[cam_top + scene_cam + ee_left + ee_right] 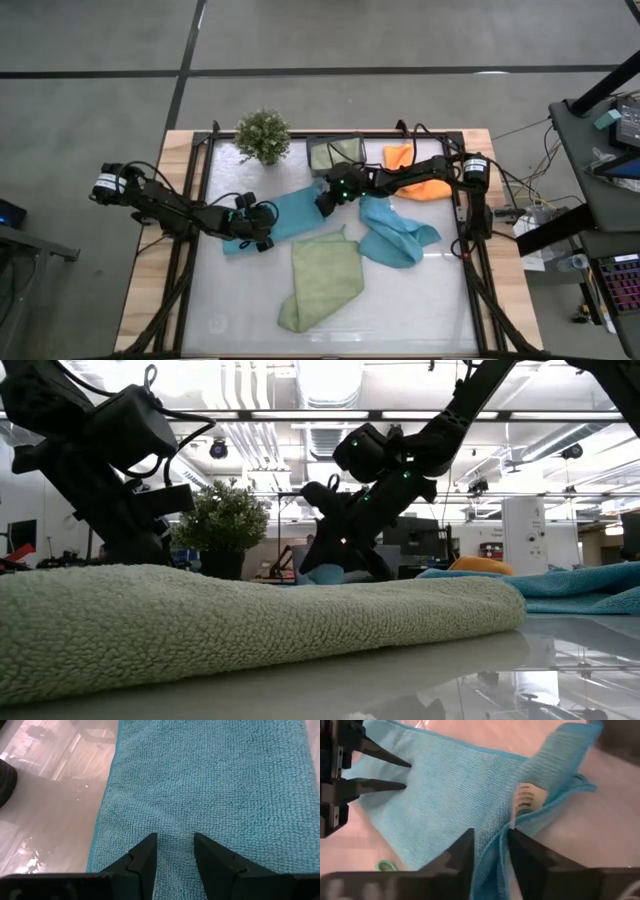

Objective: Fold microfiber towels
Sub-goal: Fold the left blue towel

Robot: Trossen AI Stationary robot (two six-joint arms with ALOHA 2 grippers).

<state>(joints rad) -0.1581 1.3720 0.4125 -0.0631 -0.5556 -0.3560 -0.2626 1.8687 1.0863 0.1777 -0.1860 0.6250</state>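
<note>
Right end effector (490, 845) pinching teal towel (445, 785) edge

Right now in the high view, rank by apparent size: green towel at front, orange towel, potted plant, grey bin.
1. Green towel, clearly largest.
2. Orange towel, partly hidden by the right arm.
3. Potted plant and grey bin look alike; not ranked.

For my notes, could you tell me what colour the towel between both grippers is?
Teal-blue towel, clearest in the left wrist view.
</note>
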